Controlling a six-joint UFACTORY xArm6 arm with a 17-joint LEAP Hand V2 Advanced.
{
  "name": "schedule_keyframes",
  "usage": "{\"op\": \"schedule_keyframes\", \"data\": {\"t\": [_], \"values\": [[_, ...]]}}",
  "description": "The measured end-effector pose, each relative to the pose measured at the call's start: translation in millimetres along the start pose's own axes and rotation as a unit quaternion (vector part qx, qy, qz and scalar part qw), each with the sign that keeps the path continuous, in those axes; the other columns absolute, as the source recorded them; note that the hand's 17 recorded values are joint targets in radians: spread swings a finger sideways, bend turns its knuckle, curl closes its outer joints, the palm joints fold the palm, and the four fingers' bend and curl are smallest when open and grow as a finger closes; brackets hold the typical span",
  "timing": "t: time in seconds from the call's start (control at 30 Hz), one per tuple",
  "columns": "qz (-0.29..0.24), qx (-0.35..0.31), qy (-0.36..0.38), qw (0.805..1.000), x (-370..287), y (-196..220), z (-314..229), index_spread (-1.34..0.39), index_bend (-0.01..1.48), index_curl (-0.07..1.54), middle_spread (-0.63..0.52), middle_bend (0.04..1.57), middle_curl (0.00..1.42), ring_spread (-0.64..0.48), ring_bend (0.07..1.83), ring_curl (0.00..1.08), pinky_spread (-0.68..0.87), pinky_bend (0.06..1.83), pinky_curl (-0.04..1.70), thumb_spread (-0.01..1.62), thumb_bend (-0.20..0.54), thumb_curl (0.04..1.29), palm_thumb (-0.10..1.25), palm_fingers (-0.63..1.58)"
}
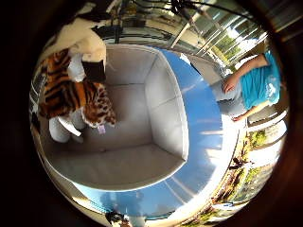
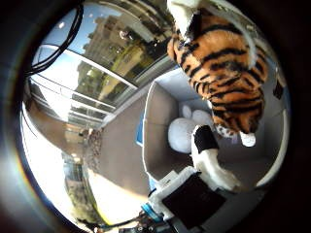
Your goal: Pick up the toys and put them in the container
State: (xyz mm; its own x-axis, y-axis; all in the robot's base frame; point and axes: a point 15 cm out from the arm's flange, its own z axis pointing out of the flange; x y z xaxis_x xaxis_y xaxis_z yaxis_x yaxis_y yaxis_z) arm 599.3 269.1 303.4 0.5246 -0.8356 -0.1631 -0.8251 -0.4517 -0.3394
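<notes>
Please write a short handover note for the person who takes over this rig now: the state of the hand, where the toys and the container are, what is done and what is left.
Right hand: shut on the orange and black striped plush tiger toy, held above the open white fabric container.
Container: stands on the blue table surface. A round white soft toy seems to lie inside it.
Done: tiger picked up and brought over the container.
Left: release the tiger into the container. No other toys show outside the container in these views.
</notes>
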Motion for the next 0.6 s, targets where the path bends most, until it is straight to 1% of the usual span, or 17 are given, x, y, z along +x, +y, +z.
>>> {"op": "schedule_keyframes", "data": {"t": [0.03,0.1,0.3,0.47,0.6], "values": [[-0.003,0.0,0.0,1.0,-0.8,-0.2,1.7,-0.67,0.13,0.79,-0.01,0.37,0.48,0.22,0.84,0.41,0.4,1.28,0.58,1.08,-0.042,0.64,0.61,-0.16],[-0.006,0.0,-0.001,1.0,-0.9,-0.5,1.9,-0.63,0.11,0.73,0.0,0.32,0.45,0.23,0.78,0.38,0.42,1.24,0.55,1.08,-0.037,0.61,0.61,-0.15],[-0.015,0.015,-0.001,1.0,-8.4,-5.5,-21.1,-0.53,0.12,0.56,0.03,0.21,0.4,0.25,0.67,0.33,0.46,1.14,0.48,1.09,-0.032,0.54,0.61,-0.08],[-0.034,0.036,0.0,0.999,-20.1,-7.7,-69.5,-0.48,0.14,0.46,0.05,0.18,0.37,0.27,0.62,0.31,0.48,1.09,0.44,1.09,-0.032,0.51,0.62,-0.03],[-0.042,0.044,-0.002,0.998,-31.6,4.9,-129.5,-0.46,0.17,0.42,0.05,0.17,0.35,0.27,0.6,0.3,0.49,1.07,0.41,1.09,-0.031,0.49,0.62,0.01]]}}
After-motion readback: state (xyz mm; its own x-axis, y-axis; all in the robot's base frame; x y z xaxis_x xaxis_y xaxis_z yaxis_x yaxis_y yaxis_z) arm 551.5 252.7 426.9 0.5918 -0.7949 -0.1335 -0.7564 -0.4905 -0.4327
